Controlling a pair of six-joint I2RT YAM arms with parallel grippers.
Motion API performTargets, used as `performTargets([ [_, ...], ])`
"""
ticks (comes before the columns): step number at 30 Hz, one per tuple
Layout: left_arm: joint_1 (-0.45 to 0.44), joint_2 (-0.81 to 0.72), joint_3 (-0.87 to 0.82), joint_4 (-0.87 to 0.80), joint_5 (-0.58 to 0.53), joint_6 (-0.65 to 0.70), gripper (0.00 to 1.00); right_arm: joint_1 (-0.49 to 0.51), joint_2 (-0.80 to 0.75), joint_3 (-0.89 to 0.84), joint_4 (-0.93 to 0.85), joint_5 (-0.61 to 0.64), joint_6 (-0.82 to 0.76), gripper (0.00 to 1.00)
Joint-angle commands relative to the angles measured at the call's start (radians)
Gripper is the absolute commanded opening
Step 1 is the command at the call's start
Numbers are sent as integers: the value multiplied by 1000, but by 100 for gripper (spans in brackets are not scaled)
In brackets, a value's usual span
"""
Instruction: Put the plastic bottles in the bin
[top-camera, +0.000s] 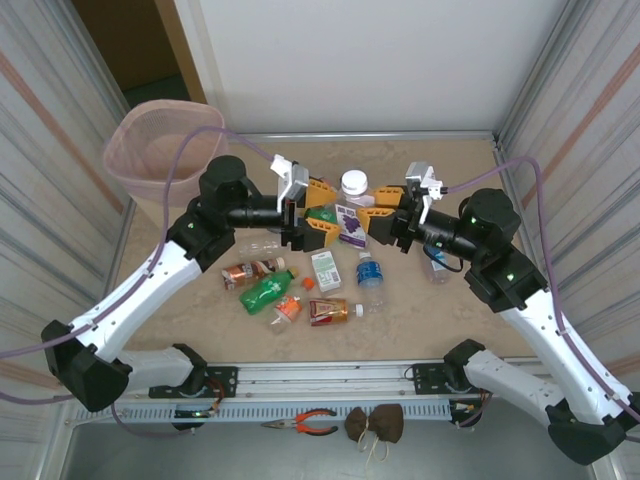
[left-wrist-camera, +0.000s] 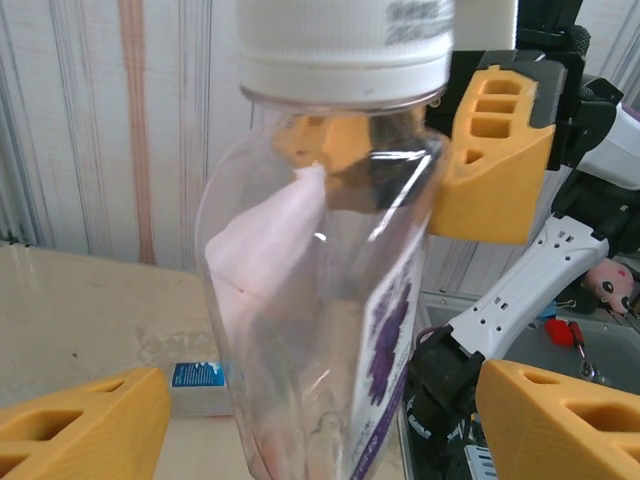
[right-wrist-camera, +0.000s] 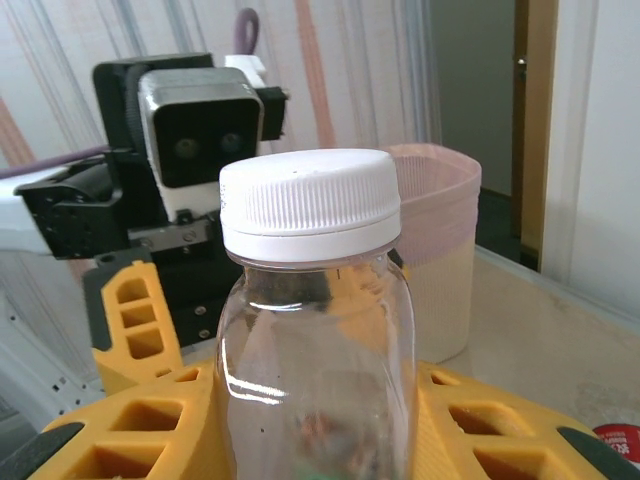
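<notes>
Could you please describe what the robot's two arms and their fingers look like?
The left arm and right arm share white shell segments, black joints and bases, small green lights, and a loose purple cable each. The left gripper and right gripper carry chunky yellow-orange wedge fingers with slotted cut-outs, behind white camera brackets.

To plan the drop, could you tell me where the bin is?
Top view: the bin stands at the far-left corner, beyond the left arm.
</notes>
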Motion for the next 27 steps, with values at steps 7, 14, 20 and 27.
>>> performTargets([
  [7, -40, 3, 9, 80, 86, 71, 79, 38, -26, 30, 88, -46, -24, 0],
  [14, -83, 0, 37, 70, 168, 120, 70, 72, -26, 40, 136, -99, -15, 0],
  [20, -99, -11, 40, 65, 173, 136, 57, 114, -32, 53, 142, -110, -42, 0],
  [27, -101, -29, 47, 41, 176, 150, 44, 151, -40, 56, 130, -88, -103, 0],
])
